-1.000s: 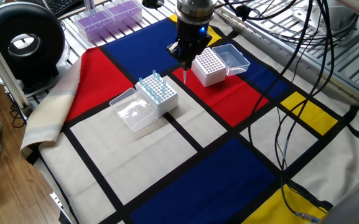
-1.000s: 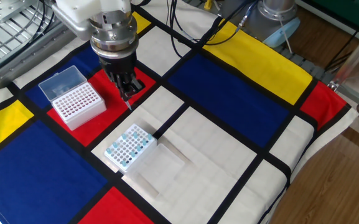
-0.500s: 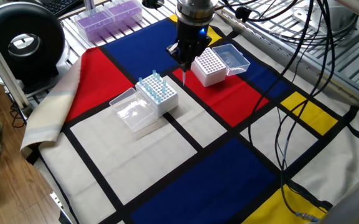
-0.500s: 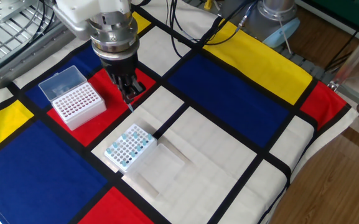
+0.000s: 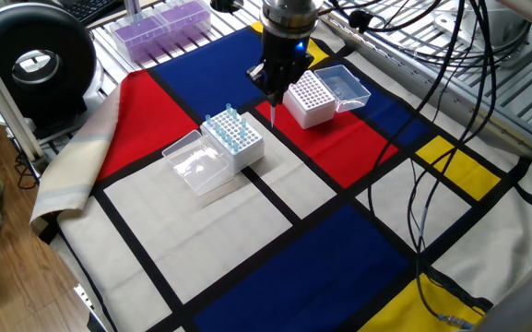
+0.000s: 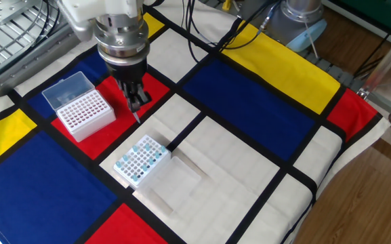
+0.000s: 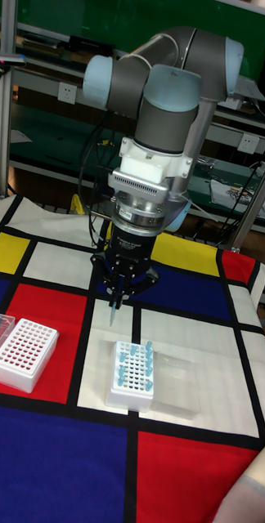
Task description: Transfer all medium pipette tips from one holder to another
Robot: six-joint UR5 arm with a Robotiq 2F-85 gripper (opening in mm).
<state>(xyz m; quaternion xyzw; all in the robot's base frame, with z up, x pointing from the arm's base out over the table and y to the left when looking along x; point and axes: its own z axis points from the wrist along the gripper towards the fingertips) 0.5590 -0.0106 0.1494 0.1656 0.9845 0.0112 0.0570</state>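
Nearest in the tall fixed view, the source rack (image 7: 131, 374) is holding the remaining medium pipette tips (image 7: 135, 363), blue tops up, its clear lid (image 6: 175, 177) lying open beside it. At its 11 o'clock, the gripper (image 7: 116, 300) is hanging above the tabletop (image 7: 190, 335), fingers (image 7: 108, 291) clenched on one tip (image 7: 114, 315) pointing straight down. The empty rack (image 7: 20, 353) is sitting at the gripper's 8 o'clock; carrying well means keeping the tip vertical and centring it over one hole before lowering. The path looks unobstructed. Farther off, dangling cables (image 5: 450, 101) and a purple tip box (image 5: 159, 25) are lying well apart.
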